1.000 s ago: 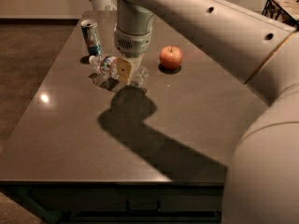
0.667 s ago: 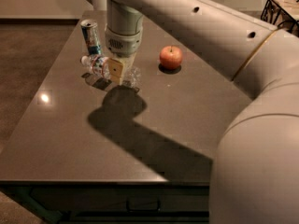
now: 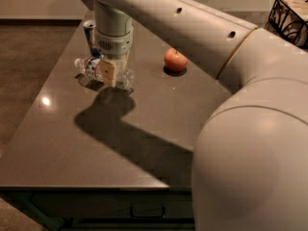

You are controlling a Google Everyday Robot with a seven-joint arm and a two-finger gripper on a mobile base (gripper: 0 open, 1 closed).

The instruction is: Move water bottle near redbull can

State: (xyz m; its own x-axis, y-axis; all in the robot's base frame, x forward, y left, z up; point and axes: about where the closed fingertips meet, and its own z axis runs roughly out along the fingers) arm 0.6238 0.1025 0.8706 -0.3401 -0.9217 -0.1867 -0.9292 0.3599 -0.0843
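Upper left of the frame: the gripper [image 3: 109, 72] points straight down, fingers partly open across the middle of the water bottle [image 3: 86, 66]. The bottle lies on its side, long axis left to right over the table [image 3: 72, 143]. The redbull can [image 3: 89, 30] stands just above it, and an apple [image 3: 175, 60] sits to the right.

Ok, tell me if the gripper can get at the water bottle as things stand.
Probably yes: the gripper is down at the water bottle, which lies on its side, and seems partly open around its middle. Nothing stands between them; the redbull can is just behind, the apple well aside.
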